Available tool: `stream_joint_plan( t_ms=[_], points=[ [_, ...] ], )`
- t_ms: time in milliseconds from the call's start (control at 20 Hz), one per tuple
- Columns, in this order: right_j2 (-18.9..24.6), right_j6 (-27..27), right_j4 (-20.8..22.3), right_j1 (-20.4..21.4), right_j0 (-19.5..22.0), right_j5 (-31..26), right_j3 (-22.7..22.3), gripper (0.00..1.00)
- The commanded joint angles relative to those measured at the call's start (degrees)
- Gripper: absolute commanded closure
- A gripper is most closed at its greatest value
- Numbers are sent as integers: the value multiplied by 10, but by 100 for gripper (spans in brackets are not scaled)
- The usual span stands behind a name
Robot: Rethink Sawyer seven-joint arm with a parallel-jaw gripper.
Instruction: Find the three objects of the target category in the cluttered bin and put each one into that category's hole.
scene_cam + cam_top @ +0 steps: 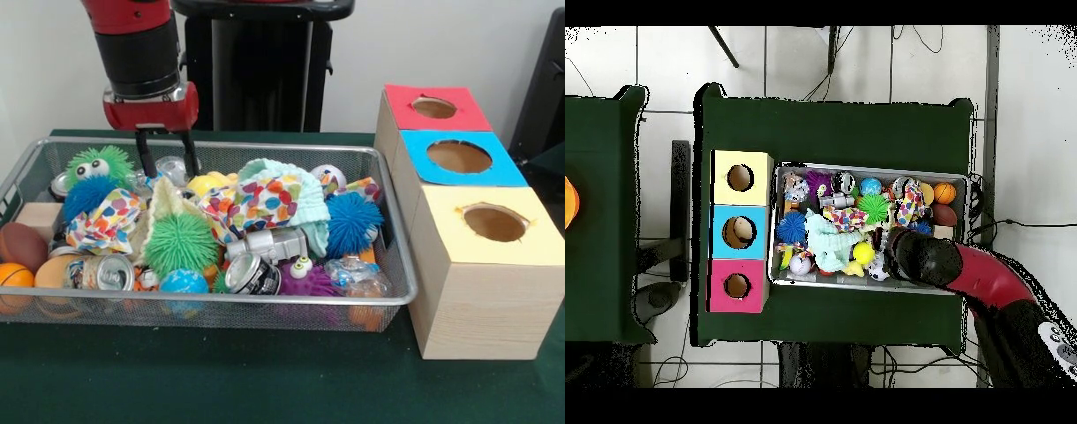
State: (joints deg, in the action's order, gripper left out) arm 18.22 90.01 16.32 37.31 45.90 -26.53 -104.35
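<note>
The silver wire-mesh bin (265,300) is full of toys, cans and cloths. In the front view my gripper (167,163) hangs over its far left part with its two black fingers (189,152) apart and their tips down among the clutter, beside a clear plastic bottle. Nothing is held. A green fuzzy ball with eyes (99,164) lies just left of it in that view, and a yellow toy (206,184) just right. In the overhead view the red arm (985,280) reaches over the bin (870,167) from the lower right and hides the fingers.
Three wooden boxes with round holes stand beside the bin: red top (434,108), blue top (459,157), yellow top (494,223). The bin also holds spiky balls (180,243), crushed cans (253,273), dotted cloths (260,199), a mint cloth (305,199) and a small football (22,246).
</note>
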Motion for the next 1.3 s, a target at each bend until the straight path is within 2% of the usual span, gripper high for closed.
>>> stream_joint_plan(
  t_ms=[50,400,600,750,1300],
  points=[
    [-78,179,-39,-3,-38,49,5,0],
    [-107,178,-87,-2,-53,47,18,0],
    [-119,159,-107,22,-63,6,29,0],
    [-141,170,-128,46,-80,-14,21,0],
    [-174,182,-178,49,-99,7,-1,0]
  ],
)
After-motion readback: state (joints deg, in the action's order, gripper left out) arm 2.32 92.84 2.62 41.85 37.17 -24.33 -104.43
